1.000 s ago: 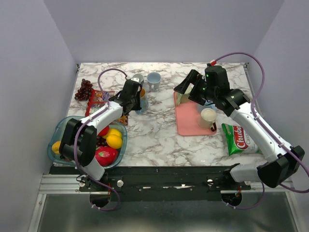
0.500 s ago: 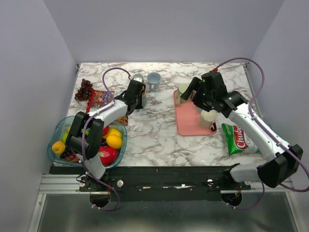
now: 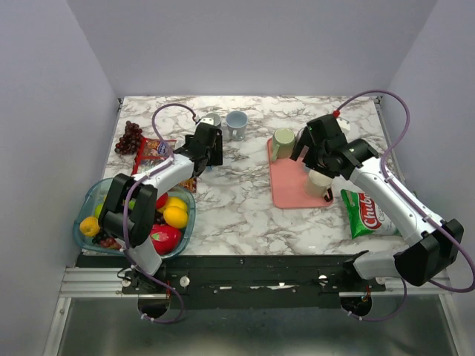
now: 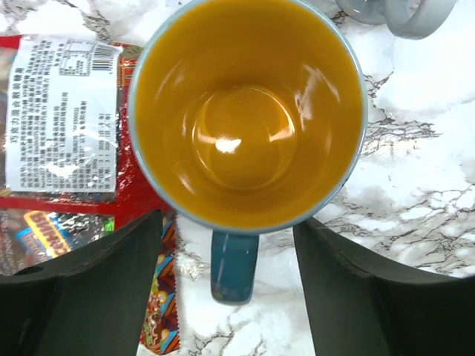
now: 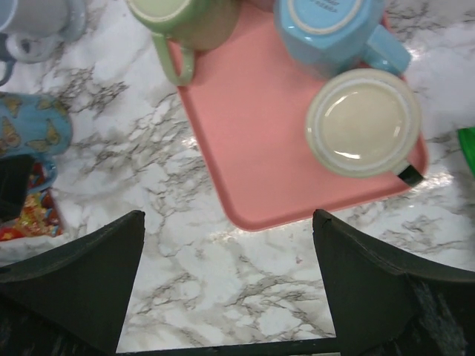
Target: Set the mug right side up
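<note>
Left end effector (image 4: 226, 219), wrist view: fingers spread wide and gripping nothing, flanking the handle side of the mug (image 4: 245, 119) at frame centre. The mug stands mouth-up on the counter (image 4: 415, 148), its orange glazed interior exposed and its blue handle toward the bottom edge; the task appears complete.

Judged handling: rigid glazed ceramic, moderately heavy, slick, and brittle if dropped. It is best pinched across one wall at the rim, or across the body clear of the handle.

Right end effector (image 5: 226, 215): likewise spread and empty, above the pink tray (image 5: 245, 148).

Count: seven mugs.
- The mug described above.
- Two pale mugs (image 3: 236, 122), upper centre of the top view.
- A green mug (image 5: 189, 18) at the tray's upper-left corner, and a pinkish one at its back edge.
- A light blue mug (image 5: 330, 26) and a cream mug (image 5: 364, 122), both base-up on the tray.

One tray.
</note>
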{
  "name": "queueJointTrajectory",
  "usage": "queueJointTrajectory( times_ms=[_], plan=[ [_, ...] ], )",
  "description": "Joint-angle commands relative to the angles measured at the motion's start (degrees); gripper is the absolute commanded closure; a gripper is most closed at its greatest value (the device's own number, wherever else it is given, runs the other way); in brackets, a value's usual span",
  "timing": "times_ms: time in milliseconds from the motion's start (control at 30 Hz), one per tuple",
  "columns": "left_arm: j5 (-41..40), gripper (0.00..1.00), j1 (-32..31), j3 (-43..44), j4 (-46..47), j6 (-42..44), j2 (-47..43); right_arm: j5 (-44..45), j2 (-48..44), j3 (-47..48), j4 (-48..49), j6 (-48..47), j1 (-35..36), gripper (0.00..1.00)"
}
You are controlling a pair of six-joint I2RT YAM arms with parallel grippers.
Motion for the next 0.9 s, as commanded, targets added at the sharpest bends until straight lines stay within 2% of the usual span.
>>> queueJointTrajectory(
  times_ms=[0, 167, 333, 467, 633, 867],
  plan=[
    [-2.91, 0.14, 0.1, -0.57, -1.08, -1.98, -5.51, 9.06, 0.58, -0.99, -8.38, -0.17, -0.32, 0.0],
    [-0.63, 0.02, 0.1, -1.27, -3.2, -3.65, -12.97, 12.23, -2.32, -6.79, -9.1, -5.8, -0.32, 0.0],
    [1.21, 0.01, 0.18, -1.45, -4.7, -4.36, -18.51, 9.25, -3.21, -13.73, -6.38, -10.9, -0.67, 0.0],
    [4.11, 0.01, 0.18, -0.31, -4.53, -4.71, -21.94, 11.0, -3.12, -16.89, -4.98, -13.44, -1.55, 0.0],
    [9.56, 0.01, 0.18, 0.31, -2.59, -4.62, -23.01, 8.02, -1.98, -19.98, 4.25, -24.16, -3.65, 0.0],
    [11.32, 0.01, 0.18, 1.18, -3.38, -4.97, -21.69, 1.16, 0.83, -22.09, 13.13, -34.18, -5.86, 0.02]
  ],
)
